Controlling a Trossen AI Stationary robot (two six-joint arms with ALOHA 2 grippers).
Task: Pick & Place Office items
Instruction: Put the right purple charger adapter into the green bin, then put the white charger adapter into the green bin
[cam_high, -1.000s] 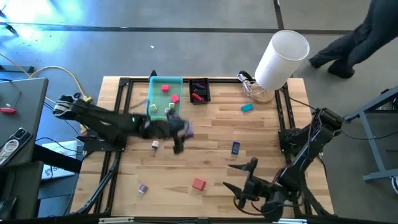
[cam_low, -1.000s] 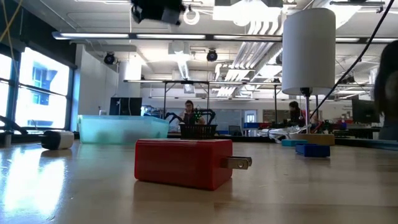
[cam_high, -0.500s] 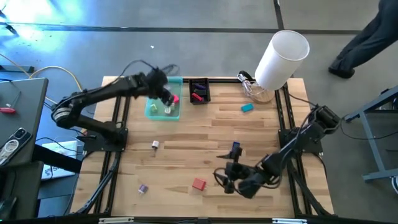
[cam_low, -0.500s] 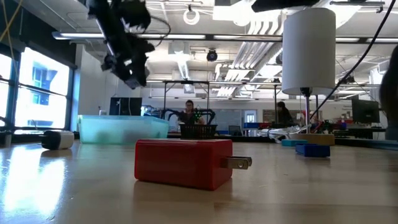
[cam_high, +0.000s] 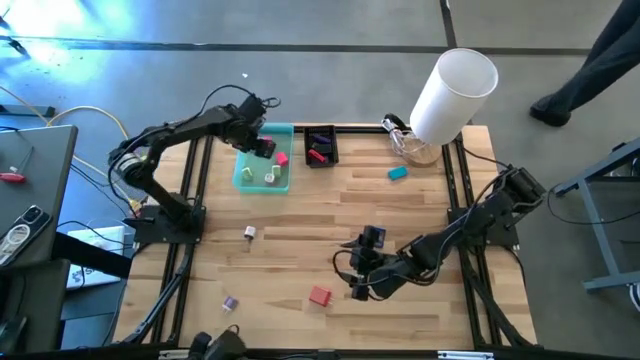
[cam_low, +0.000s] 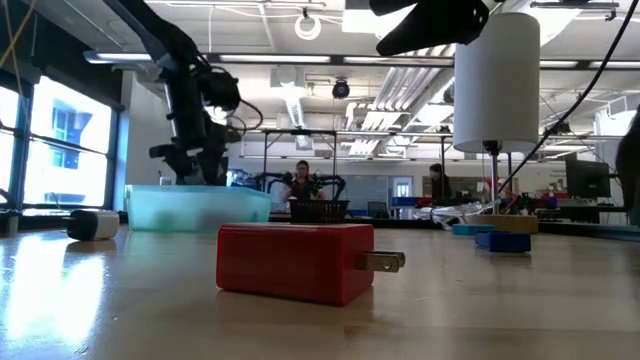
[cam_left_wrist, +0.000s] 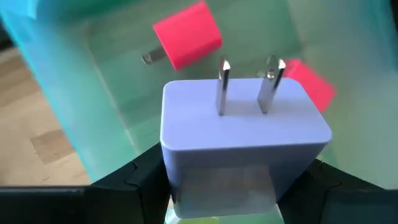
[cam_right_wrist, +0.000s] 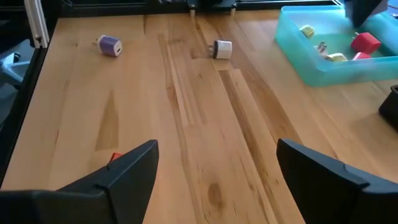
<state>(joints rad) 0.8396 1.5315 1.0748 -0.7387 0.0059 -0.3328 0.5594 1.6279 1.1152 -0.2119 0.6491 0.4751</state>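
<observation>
Purple plug (cam_left_wrist: 242, 134), gripped, over tray (cam_left_wrist: 74, 118)

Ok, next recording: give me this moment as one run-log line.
left pincer: shut on lavender plug, over teal tray | right pincer: open, empty, above table near red plug

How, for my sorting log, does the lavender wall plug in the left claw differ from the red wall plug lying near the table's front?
Colour: the lavender wall plug is pale purple, the red wall plug bright red. State: the lavender one is gripped by the left claw over the teal tray; the red one lies loose on the wooden table. Shared: both are blocky, with metal prongs.
</observation>
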